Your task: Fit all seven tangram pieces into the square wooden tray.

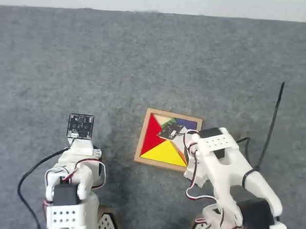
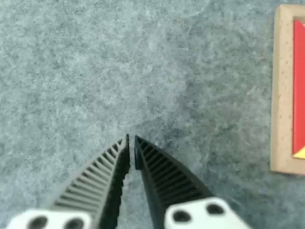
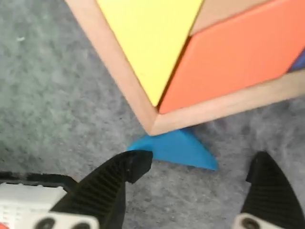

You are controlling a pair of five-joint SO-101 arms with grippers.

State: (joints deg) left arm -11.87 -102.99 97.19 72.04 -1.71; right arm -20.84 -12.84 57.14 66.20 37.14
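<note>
We see the right gripper (image 3: 201, 163) spread wide, empty — blue triangle (image 3: 174, 147) at the tray (image 3: 119, 76) corner, frame centre; left gripper (image 2: 132, 142) closed on nothing.

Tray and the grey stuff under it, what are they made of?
The tray looks like pale, probably unvarnished wood: matte, with faint grain along its rim. The grey table cover looks like felt or short carpet, fuzzy and mottled.

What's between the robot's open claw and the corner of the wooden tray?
A blue triangle piece lies on the grey mat between the right gripper and the tray corner, touching that corner, as the right wrist view shows.
</note>
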